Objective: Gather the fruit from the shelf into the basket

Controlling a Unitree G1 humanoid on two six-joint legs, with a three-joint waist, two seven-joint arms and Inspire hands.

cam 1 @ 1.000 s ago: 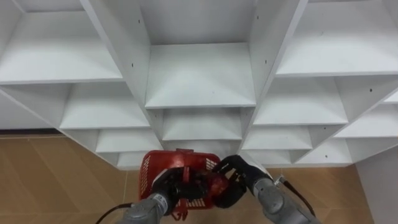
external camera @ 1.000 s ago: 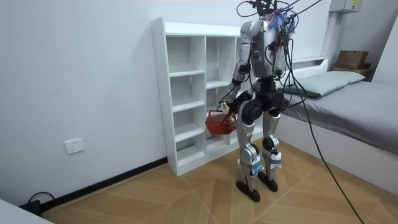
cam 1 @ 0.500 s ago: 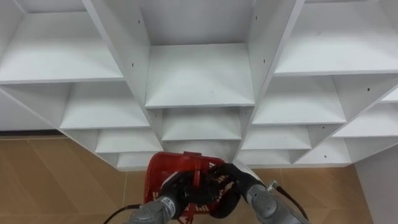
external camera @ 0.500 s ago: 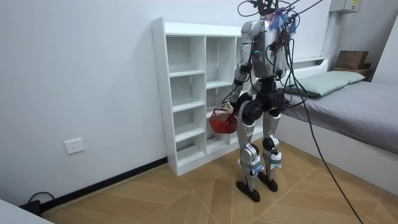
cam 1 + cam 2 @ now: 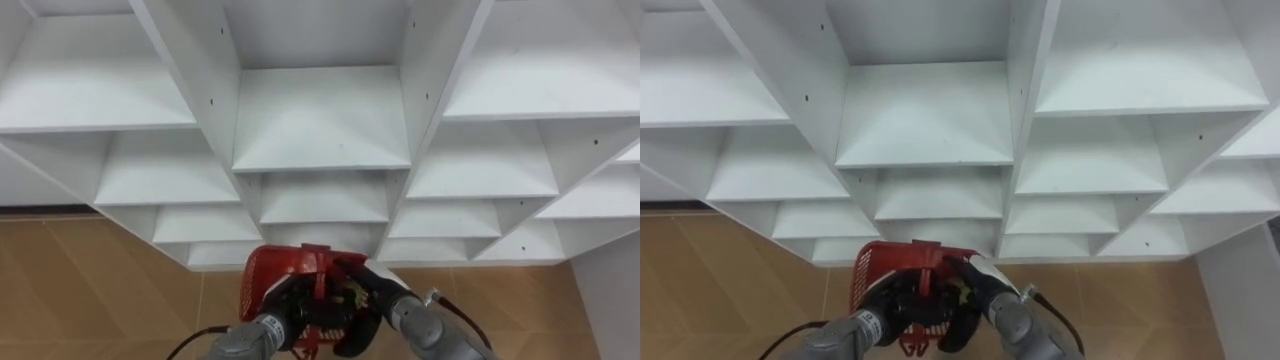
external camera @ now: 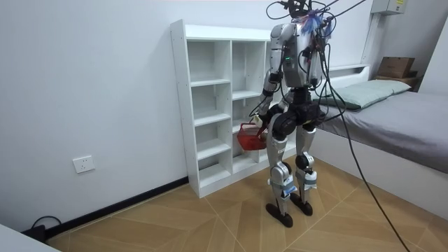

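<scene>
Fruits: you cannot make them out. Both hands cover the inside of the red basket [image 5: 272, 272], so its load cannot be listed.

Red basket: lower centre of the eye views, held in the air just in front of the lowest shelves. In the room view it hangs at about thigh height, between the robot and the shelving.

Left hand [image 5: 283, 308]: comes in from the lower left and is clasped round the basket's handle, carrying it.

Right hand [image 5: 372, 296]: comes in from the lower right and reaches over the rim into the basket. You cannot tell whether it grips anything or has let go.

Closet [image 5: 320, 120]: a white open shelf unit across the upper and middle frame. Every compartment in sight is bare. In the room view it stands against the wall at centre, with the robot upright close before it.

Surroundings: wooden floor [image 5: 80, 285] in the lower corners of the eye views, and a bed [image 6: 413, 115] at the room view's right.

Progress, as a judgement: with the shelves bare and one hand in the basket, collecting looks finished or at its last item. It probably remains for you to check that the item has dropped in, withdraw the right hand and carry the basket away.
</scene>
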